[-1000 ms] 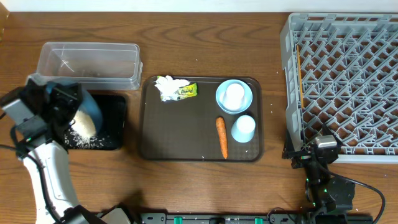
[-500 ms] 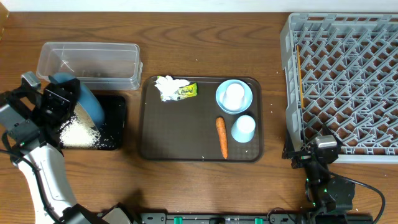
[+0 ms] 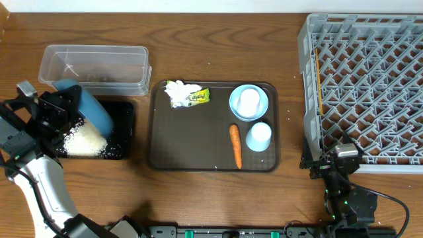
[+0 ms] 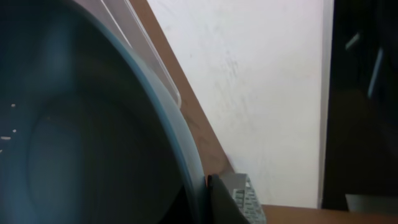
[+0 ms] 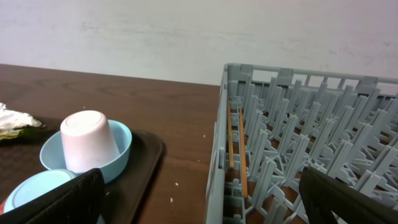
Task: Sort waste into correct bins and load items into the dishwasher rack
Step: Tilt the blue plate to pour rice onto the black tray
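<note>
So that rice (image 3: 83,140) would spill into the black tray (image 3: 125,129), left gripper (image 3: 61,109) clamped the dish (image 3: 94,110) tilted; right gripper (image 3: 335,157) gaped, idle.

Brown wooden table (image 3: 218,39), four carriers set directly on it.
Black tray (image 3: 125,129) lies under the left pincer (image 3: 58,109). Clear plastic tub (image 3: 99,66) sits just beyond that pincer, close against the tray's far edge. Brown serving tray (image 3: 192,142) is to its right, apart from the black tray. Grey dishwasher rack (image 3: 370,86) stands just beyond the right pincer (image 3: 328,160) and runs out of view.
</note>
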